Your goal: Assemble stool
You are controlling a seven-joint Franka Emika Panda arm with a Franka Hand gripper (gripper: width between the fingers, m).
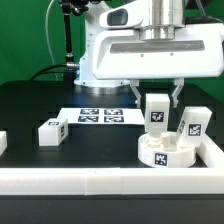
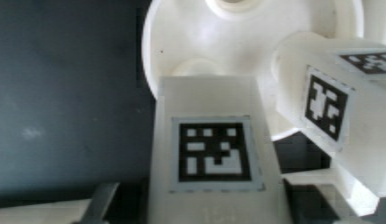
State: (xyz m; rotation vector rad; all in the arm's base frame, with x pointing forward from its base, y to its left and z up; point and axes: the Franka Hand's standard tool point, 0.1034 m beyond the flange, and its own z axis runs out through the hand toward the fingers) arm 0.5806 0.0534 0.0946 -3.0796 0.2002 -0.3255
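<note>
Wrist view shows the jaws pinching a leg [image 2: 211,150] upright, the seat [image 2: 216,45] just beyond them, likely to plug it in beside the second leg [image 2: 341,90].

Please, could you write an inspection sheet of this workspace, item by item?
Surface: black table, white rail along the front, marker board lying flat.
Job's things: seat at the exterior view's right; first leg above it between the jaws; second leg upright beside; third leg lying at the exterior view's left.
Clutter: white piece cut by that view's left edge.
Gripper: flanks first leg; grip not confirmed.
Cables: dark line at the back, cable or pole unclear.
Surroundings: green backdrop, white robot base.
</note>
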